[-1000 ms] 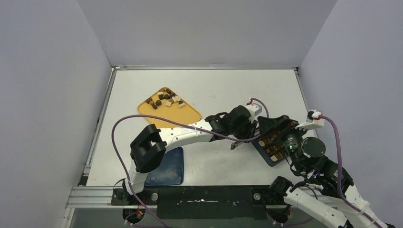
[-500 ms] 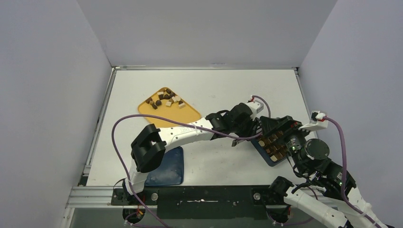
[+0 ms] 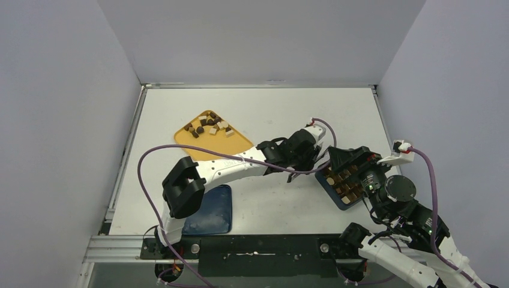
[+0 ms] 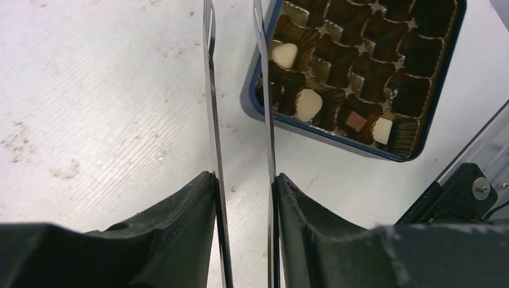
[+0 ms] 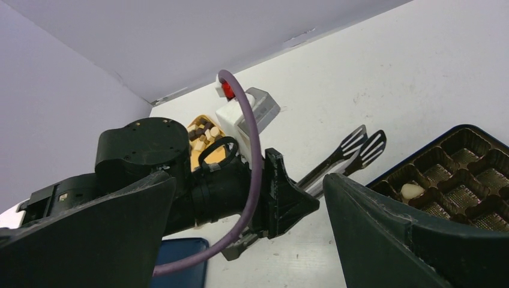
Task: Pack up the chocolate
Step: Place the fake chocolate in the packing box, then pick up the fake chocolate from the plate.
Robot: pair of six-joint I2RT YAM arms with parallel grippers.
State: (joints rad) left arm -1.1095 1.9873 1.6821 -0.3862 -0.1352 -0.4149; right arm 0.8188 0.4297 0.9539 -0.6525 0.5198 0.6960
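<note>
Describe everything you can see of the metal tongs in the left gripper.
The tongs are two long, thin arms of shiny metal ending in flat slotted tips. The left gripper clamps them, one arm against each finger, the arms apart. Their tips sit beside the rim of the blue chocolate box, with nothing visible between them. Whether they touch the table is unclear.

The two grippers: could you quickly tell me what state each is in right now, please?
Left gripper: closed on the metal tongs.
Right gripper: open, holding nothing.
</note>
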